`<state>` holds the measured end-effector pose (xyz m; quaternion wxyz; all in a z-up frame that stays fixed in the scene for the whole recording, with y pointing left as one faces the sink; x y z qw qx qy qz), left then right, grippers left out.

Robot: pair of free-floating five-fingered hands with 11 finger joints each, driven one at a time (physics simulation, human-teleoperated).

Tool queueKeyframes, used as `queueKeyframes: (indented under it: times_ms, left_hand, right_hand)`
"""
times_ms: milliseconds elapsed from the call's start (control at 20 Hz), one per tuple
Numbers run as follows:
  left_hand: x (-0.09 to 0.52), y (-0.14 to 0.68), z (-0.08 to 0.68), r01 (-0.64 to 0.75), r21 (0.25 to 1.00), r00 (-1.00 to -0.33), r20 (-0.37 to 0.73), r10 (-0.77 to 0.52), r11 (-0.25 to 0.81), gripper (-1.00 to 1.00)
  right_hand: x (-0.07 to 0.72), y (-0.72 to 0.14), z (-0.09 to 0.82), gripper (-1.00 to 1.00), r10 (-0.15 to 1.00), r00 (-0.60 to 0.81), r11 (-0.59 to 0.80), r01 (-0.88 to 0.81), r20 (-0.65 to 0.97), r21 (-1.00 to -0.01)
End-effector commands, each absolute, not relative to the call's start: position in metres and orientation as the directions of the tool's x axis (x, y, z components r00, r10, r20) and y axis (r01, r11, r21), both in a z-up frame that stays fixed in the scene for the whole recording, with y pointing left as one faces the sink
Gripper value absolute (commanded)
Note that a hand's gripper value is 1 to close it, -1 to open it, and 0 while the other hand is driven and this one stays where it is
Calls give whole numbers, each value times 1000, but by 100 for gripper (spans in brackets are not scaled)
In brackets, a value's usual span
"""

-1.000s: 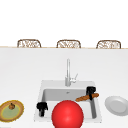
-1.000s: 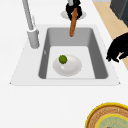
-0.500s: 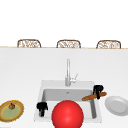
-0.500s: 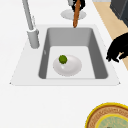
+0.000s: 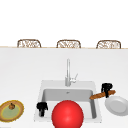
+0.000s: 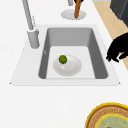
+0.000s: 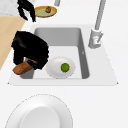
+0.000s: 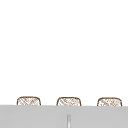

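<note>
A long brown stick of bread (image 5: 102, 95) is held by the right hand (image 5: 106, 88). The bread is thin and golden brown, a bit darker at the ends, with a rough crust. In the front view it is seen lying almost flat, with one end over the right edge of the sink (image 5: 41, 86) and the other end over the rim of a white plate (image 5: 117, 106). In the right side view the black fingers (image 7: 40, 56) are curled round the bread (image 7: 23, 67), and only the stubby brown end is seen sticking out below them. In the left side view the bread (image 6: 77, 9) is seen far off, pointing down above the white plate (image 6: 67, 14).

The left hand (image 5: 41, 108) is seen in the air at the front left corner of the sink, with its fingers bent downward and nothing in them. In the left side view it (image 6: 119, 48) is seen as a dark shape beside the sink edge.

A white bowl (image 6: 67, 65) is seen on the sink floor, and a small green ball (image 6: 62, 59) is resting in it. A tall grey tap (image 5: 68, 72) is set behind the sink. A yellow plate (image 5: 10, 110) with a small brown thing on it is placed on the counter to the left. A big red ball (image 5: 67, 114) is seen at the front of the sink. Three woven chair backs (image 5: 68, 44) are lined up behind the counter.
</note>
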<state>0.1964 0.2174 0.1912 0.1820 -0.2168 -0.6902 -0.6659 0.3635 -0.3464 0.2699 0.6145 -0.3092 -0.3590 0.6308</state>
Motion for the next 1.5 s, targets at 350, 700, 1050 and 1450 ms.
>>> queueKeyframes:
  times_ms: [350, 700, 1050, 1450]
  left_hand:
    - [196, 217, 191, 542, 840, -840, 540, 57, 19, 0]
    - [196, 217, 191, 542, 840, -840, 540, 57, 19, 0]
    - [196, 217, 191, 542, 840, -840, 540, 57, 19, 0]
    - [196, 217, 191, 542, 840, -840, 540, 57, 19, 0]
  right_hand:
    - [368, -433, 248, 100, 997, -64, 8, -557, 53, -830]
    - [369, -481, 232, 100, 994, -84, 14, -551, 72, -835]
    - [383, -520, 194, 100, 993, -105, -10, -538, 55, -843]
    - [392, -522, 159, 100, 999, -53, -17, -544, 14, -839]
